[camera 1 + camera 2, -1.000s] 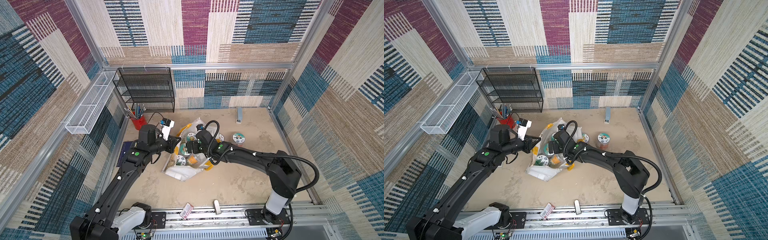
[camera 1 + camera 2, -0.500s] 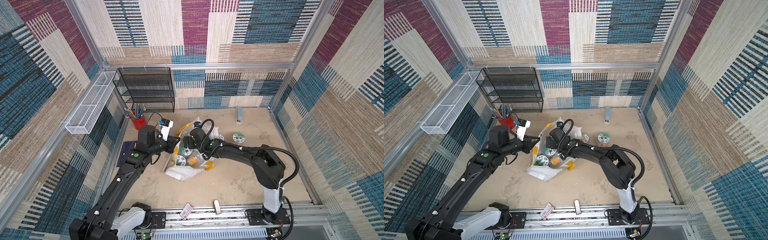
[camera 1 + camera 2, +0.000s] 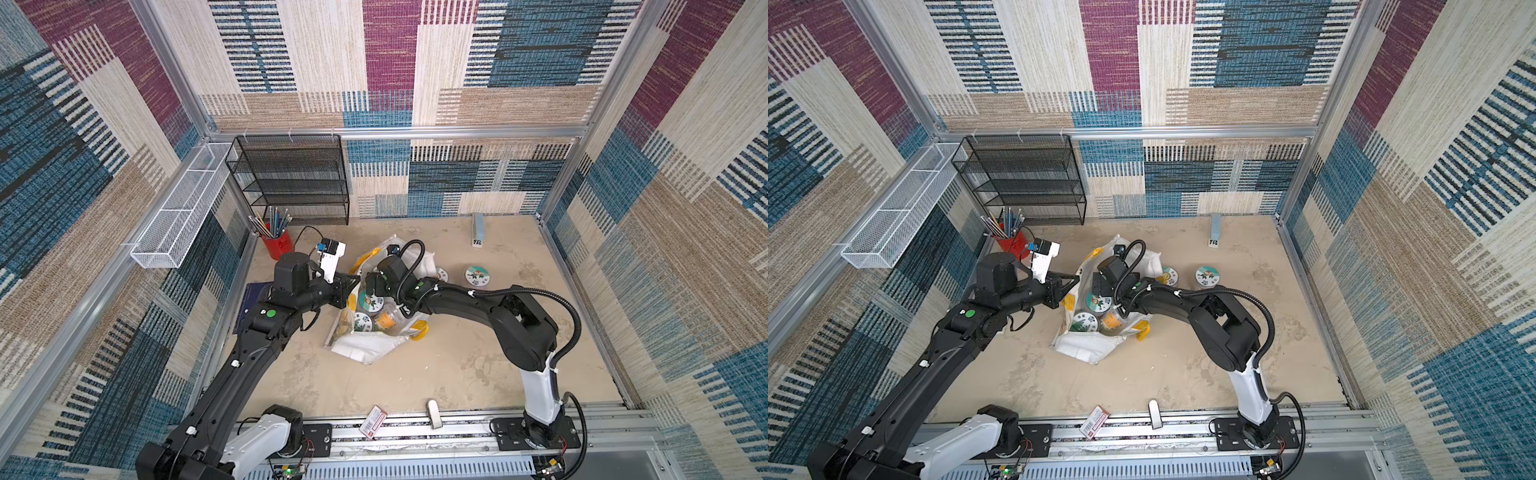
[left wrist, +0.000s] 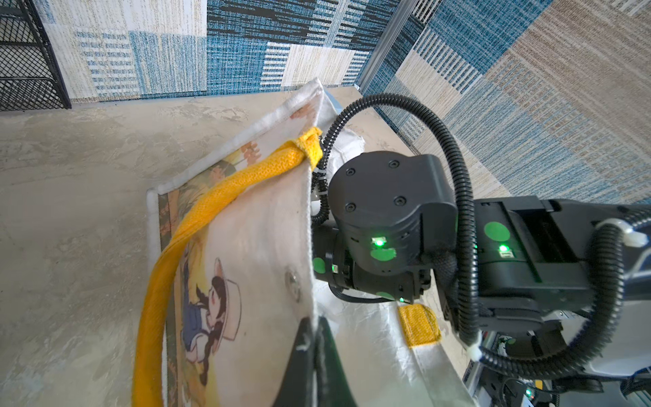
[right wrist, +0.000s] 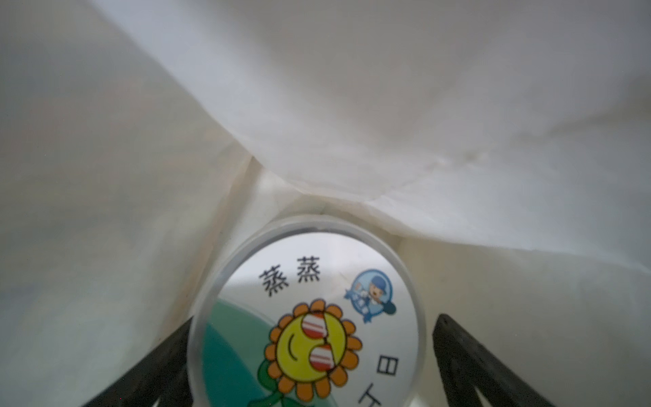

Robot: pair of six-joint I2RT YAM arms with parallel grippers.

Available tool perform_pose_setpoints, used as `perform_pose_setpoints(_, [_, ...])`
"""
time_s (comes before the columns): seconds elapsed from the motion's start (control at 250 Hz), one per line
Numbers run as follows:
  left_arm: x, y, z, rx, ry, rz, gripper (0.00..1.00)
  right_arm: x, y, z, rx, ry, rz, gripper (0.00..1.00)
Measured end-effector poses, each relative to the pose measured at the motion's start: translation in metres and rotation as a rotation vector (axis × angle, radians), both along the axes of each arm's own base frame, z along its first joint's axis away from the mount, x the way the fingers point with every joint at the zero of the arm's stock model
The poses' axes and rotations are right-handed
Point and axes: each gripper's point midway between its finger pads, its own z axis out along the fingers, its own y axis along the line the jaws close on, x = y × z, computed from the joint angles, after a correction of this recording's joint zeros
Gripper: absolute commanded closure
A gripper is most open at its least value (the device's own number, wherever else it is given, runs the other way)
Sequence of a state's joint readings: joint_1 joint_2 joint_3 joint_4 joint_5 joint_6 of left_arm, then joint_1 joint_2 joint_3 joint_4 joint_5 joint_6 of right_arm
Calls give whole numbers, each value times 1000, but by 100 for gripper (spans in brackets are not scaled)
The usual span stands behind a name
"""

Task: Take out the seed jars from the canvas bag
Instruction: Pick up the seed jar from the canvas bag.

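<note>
Mid-tabletop [image 3: 415, 386], the canvas bag [image 3: 365, 351] sits w/ its mouth up. L fingers [image 4: 299, 366] are pressed together on the bag wall by the yellow strap [image 4: 197, 225], pinching fabric, prob. to keep the mouth pulled open and stop the bag sliding. R fingers [image 5: 468, 359] are down inside, spread wide either side of a sunflower-lid jar [image 5: 317, 278] and not closed on it; can't tell if they touch. More jars [image 3: 362, 322] show in the mouth. Two jars [image 3: 477, 275] stand outside, near the bag, so approx. partway done.
</note>
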State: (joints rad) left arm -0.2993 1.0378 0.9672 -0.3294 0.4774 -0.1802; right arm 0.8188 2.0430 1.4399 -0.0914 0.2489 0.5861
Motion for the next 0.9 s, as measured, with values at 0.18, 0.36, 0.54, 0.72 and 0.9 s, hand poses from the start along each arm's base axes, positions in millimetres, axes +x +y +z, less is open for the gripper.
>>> perform_pose_setpoints(0.18, [-1,0,0,-1,-3,0,100,0,8,-1,36,7,19,18])
perform_pose_setpoints(0.36, [-2,1,2,-3,-8,0,100,-3,6,4,41,2,22,24])
perform_pose_setpoints(0.54, [-2,1,2,-3,-10,0,100,-7,0,23,41,-28,31,27])
perform_pose_setpoints(0.72, [0,-1,6,-9,-27,-2,100,-13,-8,43,41,-55,44,28])
perform_pose_setpoints(0.9, [3,0,11,-14,-52,5,100,-19,-14,65,50,-83,55,27])
